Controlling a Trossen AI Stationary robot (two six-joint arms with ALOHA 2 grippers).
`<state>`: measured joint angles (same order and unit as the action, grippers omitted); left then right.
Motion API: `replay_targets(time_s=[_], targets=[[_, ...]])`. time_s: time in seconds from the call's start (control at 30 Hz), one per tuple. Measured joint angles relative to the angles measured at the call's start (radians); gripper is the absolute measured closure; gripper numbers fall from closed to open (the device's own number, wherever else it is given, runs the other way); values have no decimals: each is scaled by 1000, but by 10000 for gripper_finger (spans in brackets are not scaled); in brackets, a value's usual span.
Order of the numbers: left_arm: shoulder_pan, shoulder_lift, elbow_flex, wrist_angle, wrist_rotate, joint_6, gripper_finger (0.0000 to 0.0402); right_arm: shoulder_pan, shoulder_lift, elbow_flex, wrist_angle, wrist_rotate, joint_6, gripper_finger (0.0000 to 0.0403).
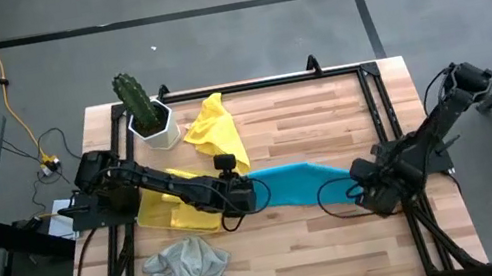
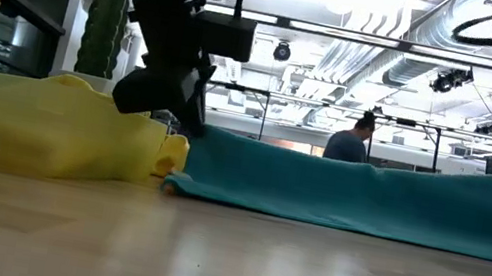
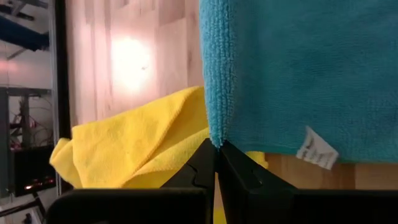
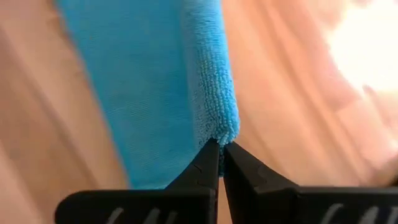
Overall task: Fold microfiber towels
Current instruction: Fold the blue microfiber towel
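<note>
Centrally on the wooden table (image 1: 346, 242), the turquoise towel (image 1: 290, 186) stretches between 2 grippers: the left gripper (image 3: 216, 149) pinches 1 end beside a yellow towel (image 1: 173, 212), the right gripper (image 4: 221, 149) the other.

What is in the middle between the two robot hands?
The turquoise blue towel stretches between them. The high view shows the left gripper pinching one end and the right gripper pinching the other; each wrist view shows fingers shut on a corner.
</note>
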<state>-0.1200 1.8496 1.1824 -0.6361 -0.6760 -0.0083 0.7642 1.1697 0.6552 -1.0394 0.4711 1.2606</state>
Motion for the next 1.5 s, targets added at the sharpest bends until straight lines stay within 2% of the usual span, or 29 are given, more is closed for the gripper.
replay_targets(time_s=[0.23,0.43,0.67,0.9,1.23,1.37,1.5], targets=[[2,0,0,8,34,87,401,101,22,12,29,-3,24,403],[5,0,0,8,179,151,401,154,22,12,32,-12,25,403],[-19,0,0,8,287,151,401,162,22,11,31,-27,24,403],[-19,7,1,13,332,144,400,161,22,10,35,-71,20,403],[-19,7,1,13,436,143,376,161,22,10,85,-87,22,401],[-20,7,1,13,482,143,360,161,22,10,120,-109,22,371],[-18,7,3,8,519,133,334,154,22,17,128,-174,23,305]])
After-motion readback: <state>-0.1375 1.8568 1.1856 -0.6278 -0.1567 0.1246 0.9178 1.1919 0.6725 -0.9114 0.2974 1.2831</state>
